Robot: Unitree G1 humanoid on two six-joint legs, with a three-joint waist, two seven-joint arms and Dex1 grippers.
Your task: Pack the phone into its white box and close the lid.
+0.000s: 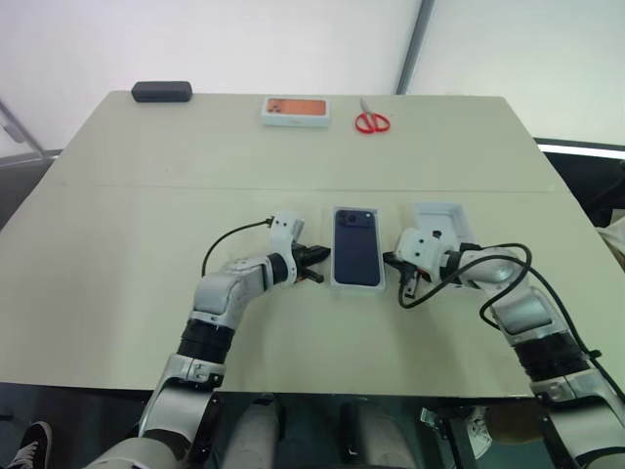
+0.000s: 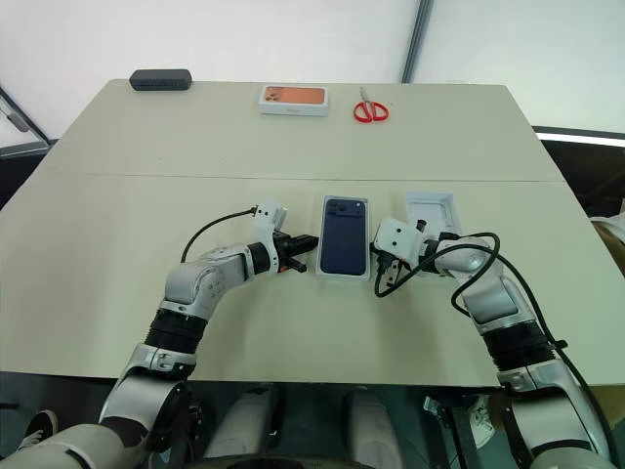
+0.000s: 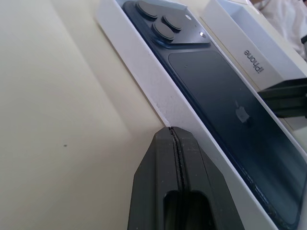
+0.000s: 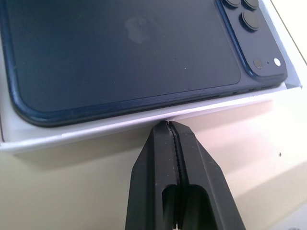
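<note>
One phone [image 1: 356, 246], back up, lies in one white box [image 1: 357, 284] at table [image 1: 146, 195] centre. One lid [image 1: 439, 219], hollow side up, sits just beside the box at 3 o'clock. Two grippers flank the box: left gripper [image 1: 314, 264] at 9 o'clock, right gripper [image 1: 391, 262] at 3 o'clock, each clenched on nothing, tips at the box wall. Toward 12 o'clock: one orange-topped box [image 1: 295, 109], one pair of scissors [image 1: 371, 120], one black case [image 1: 162, 92].
</note>
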